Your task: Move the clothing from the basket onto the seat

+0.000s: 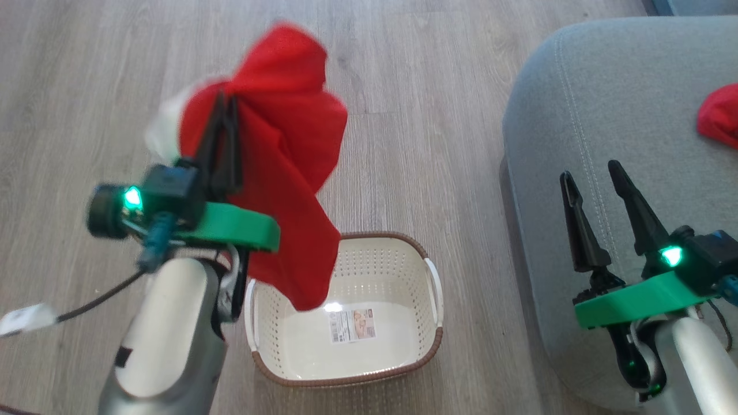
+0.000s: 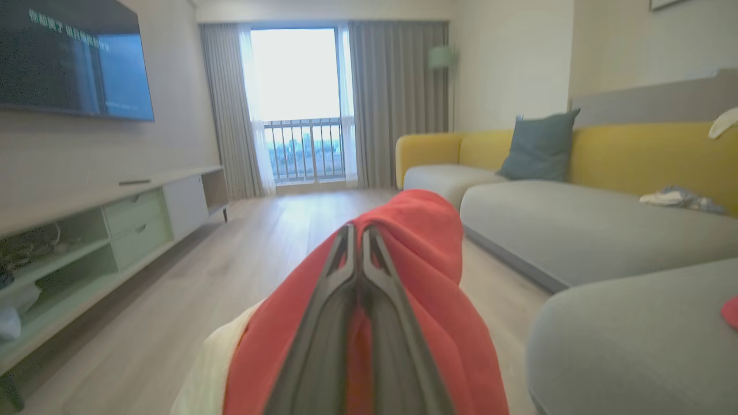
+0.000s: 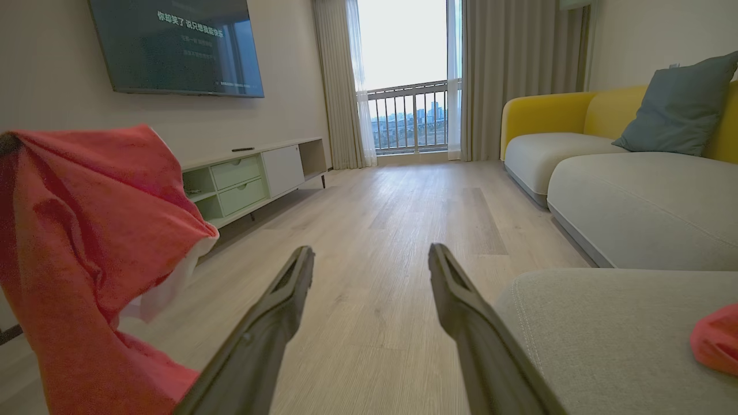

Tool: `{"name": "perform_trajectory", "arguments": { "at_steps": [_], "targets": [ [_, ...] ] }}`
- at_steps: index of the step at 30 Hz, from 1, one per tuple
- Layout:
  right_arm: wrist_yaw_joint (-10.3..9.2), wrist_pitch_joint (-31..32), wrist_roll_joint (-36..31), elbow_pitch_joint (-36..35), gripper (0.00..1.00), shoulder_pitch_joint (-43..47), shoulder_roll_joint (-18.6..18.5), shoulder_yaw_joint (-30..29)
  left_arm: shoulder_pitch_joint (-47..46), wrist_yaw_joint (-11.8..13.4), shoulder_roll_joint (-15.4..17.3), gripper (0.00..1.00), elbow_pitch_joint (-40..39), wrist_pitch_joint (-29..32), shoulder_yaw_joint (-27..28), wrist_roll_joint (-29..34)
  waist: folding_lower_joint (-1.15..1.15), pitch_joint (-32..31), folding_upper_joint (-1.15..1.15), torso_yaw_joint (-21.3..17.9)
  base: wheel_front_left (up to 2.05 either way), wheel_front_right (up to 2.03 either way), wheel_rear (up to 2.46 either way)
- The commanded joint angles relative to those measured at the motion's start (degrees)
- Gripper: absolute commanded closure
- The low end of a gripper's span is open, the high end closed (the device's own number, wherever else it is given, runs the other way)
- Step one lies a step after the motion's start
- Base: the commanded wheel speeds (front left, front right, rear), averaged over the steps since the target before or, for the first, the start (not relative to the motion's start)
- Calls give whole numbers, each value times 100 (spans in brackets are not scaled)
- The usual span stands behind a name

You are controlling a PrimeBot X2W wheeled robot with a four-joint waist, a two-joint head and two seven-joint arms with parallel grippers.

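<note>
My left gripper [image 1: 226, 101] is shut on a red garment of the clothing [image 1: 288, 173], holding it up in the air above the basket's left side; the cloth drapes down over the basket's far-left corner. In the left wrist view the closed fingers [image 2: 380, 323] pinch the red fabric [image 2: 426, 242]. The cream basket [image 1: 398, 262] stands on the floor with just a paper label inside. A second red garment [image 1: 719, 115] lies on the grey seat [image 1: 605, 98] at the right. My right gripper [image 1: 591, 170] is open and holds nothing over the seat's front corner.
Wooden floor [image 1: 86, 86] surrounds the basket. The wrist views show a TV console [image 3: 253, 176] along the left wall, a yellow sofa back with a blue cushion [image 3: 680, 109], and a balcony door straight ahead.
</note>
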Motion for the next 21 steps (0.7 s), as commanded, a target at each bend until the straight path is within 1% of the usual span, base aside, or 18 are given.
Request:
{"name": "perform_trajectory", "arguments": {
  "at_steps": [1,5,9,16,21],
  "targets": [
    [0,5,-23,-184,0,-60,-48,73,-226,-13,21,100,-324,-70,247,67,1,-15,0,11,0,0,0],
    [0,5,-61,-154,0,-20,-48,148,-246,-116,-99,100,-944,-70,324,149,1,-100,0,24,0,0,0],
    [0,5,-78,-140,0,2,-32,223,-254,-218,-154,100,-1177,-70,274,178,1,-174,0,14,0,0,0],
    [0,5,-68,-171,0,30,-9,302,-258,-379,-185,100,-1101,-70,27,174,1,-191,0,-15,0,0,0],
    [0,5,-90,-302,0,64,-52,440,-266,-417,-190,100,-951,-70,-11,167,1,-172,0,-63,0,0,0]
  ]
}}
